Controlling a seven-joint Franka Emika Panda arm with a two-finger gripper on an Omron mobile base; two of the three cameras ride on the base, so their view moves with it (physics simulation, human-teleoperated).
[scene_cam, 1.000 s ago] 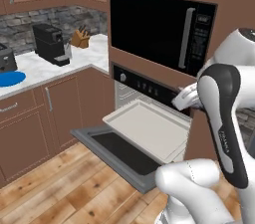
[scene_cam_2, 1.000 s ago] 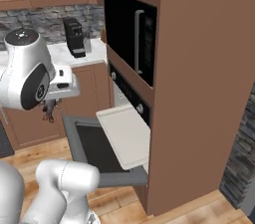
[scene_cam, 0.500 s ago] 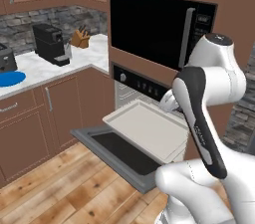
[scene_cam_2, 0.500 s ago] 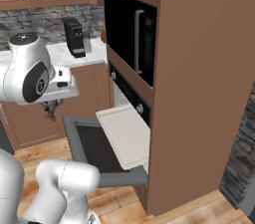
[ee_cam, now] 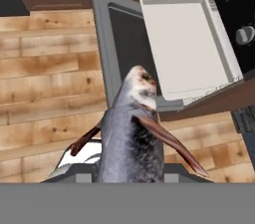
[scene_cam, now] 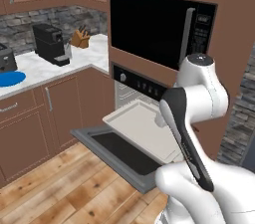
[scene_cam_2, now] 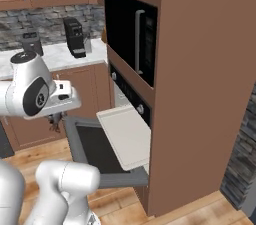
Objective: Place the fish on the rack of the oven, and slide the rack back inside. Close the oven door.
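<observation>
Brown cabinets frame the oven (scene_cam: 142, 86) in the left base view; its door (scene_cam: 117, 153) hangs flat open and the pale rack (scene_cam: 142, 126) is pulled out over it, bare.

Right base view: the gripper (scene_cam_2: 55, 123) hangs left of the door (scene_cam_2: 92, 144), beside the rack (scene_cam_2: 125, 136).

Hand view: the jaws are clamped on the fish (ee_cam: 130, 133), head toward the rack (ee_cam: 187, 44), above the door (ee_cam: 117, 39) and wood floor (ee_cam: 45, 73).

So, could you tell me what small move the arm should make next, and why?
Probably carry the fish sideways until it hangs over the rack. The gripper is shut on the fish above the open oven door, beside the bare, pulled-out rack rather than over it.
</observation>
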